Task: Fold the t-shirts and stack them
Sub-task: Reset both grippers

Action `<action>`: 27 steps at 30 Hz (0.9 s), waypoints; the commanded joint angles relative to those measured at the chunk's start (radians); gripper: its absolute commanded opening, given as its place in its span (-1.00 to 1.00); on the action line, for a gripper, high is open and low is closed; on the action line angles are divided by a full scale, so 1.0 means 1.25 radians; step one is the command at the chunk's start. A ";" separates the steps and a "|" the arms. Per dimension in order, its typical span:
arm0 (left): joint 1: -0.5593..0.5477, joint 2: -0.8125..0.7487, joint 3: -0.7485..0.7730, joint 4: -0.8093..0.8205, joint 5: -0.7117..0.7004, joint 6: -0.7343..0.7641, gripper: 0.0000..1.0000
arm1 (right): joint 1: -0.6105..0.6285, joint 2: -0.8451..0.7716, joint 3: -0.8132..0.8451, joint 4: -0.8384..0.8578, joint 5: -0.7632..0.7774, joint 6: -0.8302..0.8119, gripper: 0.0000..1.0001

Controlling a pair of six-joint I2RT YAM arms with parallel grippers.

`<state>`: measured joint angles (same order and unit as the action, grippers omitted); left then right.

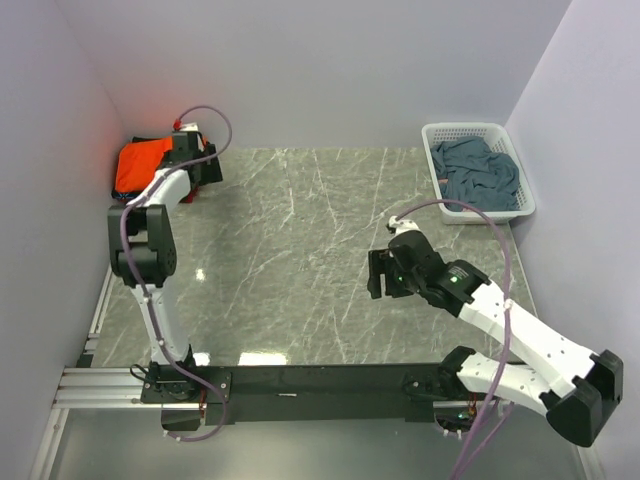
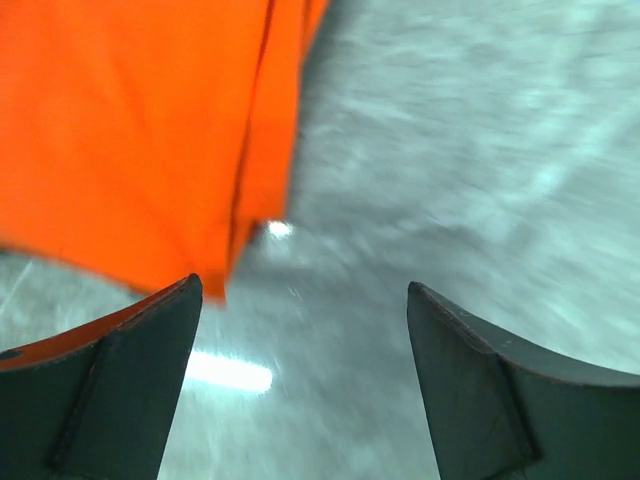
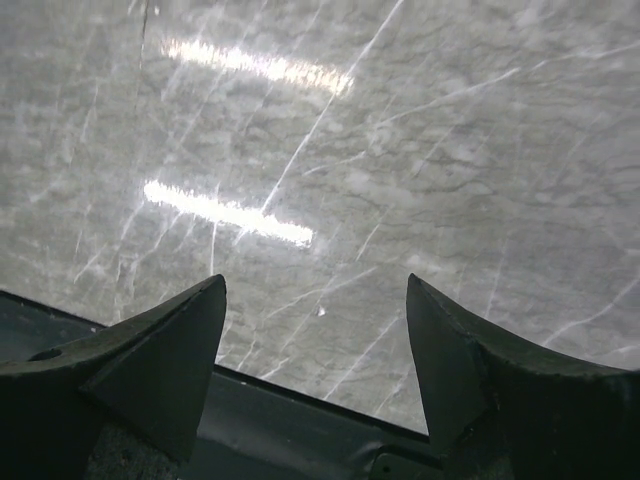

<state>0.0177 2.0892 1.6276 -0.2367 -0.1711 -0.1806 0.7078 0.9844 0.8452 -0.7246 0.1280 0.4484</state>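
orange t-shirt [image 1: 135, 165]: soft cloth, seemingly folded | table [image 1: 300, 250]: glossy veined marble-look

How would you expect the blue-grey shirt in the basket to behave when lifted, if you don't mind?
The blue-grey shirt lies crumpled, so it is probably floppy and would drape and unfold. It fills the white basket, so it might snag the lattice rim.
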 commanded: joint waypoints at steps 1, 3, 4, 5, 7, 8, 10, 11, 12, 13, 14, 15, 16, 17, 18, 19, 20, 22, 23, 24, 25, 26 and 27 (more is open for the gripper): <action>-0.010 -0.181 -0.031 -0.049 0.094 -0.074 0.78 | -0.008 -0.057 0.032 -0.015 0.069 0.002 0.59; -0.037 -0.272 -0.048 -0.063 0.123 -0.118 0.81 | -0.012 -0.087 0.049 -0.026 0.112 0.009 0.59; -0.041 -0.301 -0.062 -0.088 0.129 -0.131 0.82 | -0.013 -0.098 0.064 -0.044 0.134 0.014 0.60; -0.046 -0.336 -0.072 -0.100 0.130 -0.147 0.83 | -0.013 -0.108 0.072 -0.053 0.155 0.019 0.60; -0.056 -0.441 -0.116 -0.120 0.147 -0.193 0.86 | -0.015 -0.143 0.088 -0.086 0.230 0.039 0.60; -0.057 -0.481 -0.131 -0.147 0.153 -0.205 0.87 | -0.015 -0.158 0.105 -0.098 0.257 0.047 0.61; -0.063 -0.599 -0.181 -0.170 0.148 -0.236 0.90 | -0.015 -0.209 0.121 -0.123 0.332 0.062 0.62; -0.064 -0.641 -0.200 -0.197 0.144 -0.240 0.92 | -0.016 -0.225 0.134 -0.128 0.358 0.066 0.63; -0.066 -0.727 -0.217 -0.213 0.128 -0.251 0.96 | -0.016 -0.263 0.139 -0.134 0.378 0.068 0.64; -0.066 -0.770 -0.254 -0.230 0.100 -0.254 0.98 | -0.016 -0.283 0.146 -0.144 0.418 0.070 0.64; -0.066 -0.814 -0.272 -0.261 0.082 -0.254 0.99 | -0.018 -0.322 0.147 -0.148 0.436 0.071 0.67; -0.066 -0.896 -0.288 -0.283 0.039 -0.256 0.99 | -0.015 -0.344 0.146 -0.150 0.453 0.067 0.70; -0.066 -0.936 -0.316 -0.303 0.011 -0.260 0.99 | -0.016 -0.365 0.136 -0.146 0.468 0.063 0.74; -0.066 -0.976 -0.331 -0.319 -0.010 -0.264 0.99 | -0.015 -0.408 0.130 -0.141 0.490 0.059 0.76; -0.066 -1.052 -0.356 -0.353 -0.050 -0.276 0.99 | -0.016 -0.429 0.122 -0.130 0.505 0.049 0.77; -0.066 -1.089 -0.369 -0.368 -0.064 -0.285 0.99 | -0.015 -0.451 0.101 -0.120 0.512 0.043 0.79; -0.066 -1.126 -0.384 -0.380 -0.080 -0.298 0.99 | -0.016 -0.494 0.090 -0.111 0.522 0.036 0.79; -0.068 -1.219 -0.426 -0.428 -0.147 -0.320 0.99 | -0.015 -0.533 0.056 -0.084 0.531 0.019 0.81; -0.071 -1.246 -0.440 -0.441 -0.173 -0.344 0.99 | -0.016 -0.569 0.044 -0.077 0.536 0.019 0.81; -0.073 -1.301 -0.477 -0.446 -0.187 -0.348 0.99 | -0.016 -0.589 0.032 -0.060 0.544 0.017 0.82; -0.073 -1.330 -0.496 -0.439 -0.194 -0.346 0.99 | -0.016 -0.607 0.005 -0.050 0.547 0.013 0.82; -0.074 -1.356 -0.513 -0.434 -0.199 -0.342 0.99 | -0.015 -0.641 -0.007 -0.041 0.548 0.008 0.82; -0.074 -1.400 -0.538 -0.428 -0.199 -0.338 0.99 | -0.016 -0.658 -0.019 -0.034 0.552 0.007 0.82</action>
<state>-0.0700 0.4126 1.0264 -0.7258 -0.3378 -0.5732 0.6930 0.2127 0.8635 -0.8307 0.7559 0.4770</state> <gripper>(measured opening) 0.994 0.910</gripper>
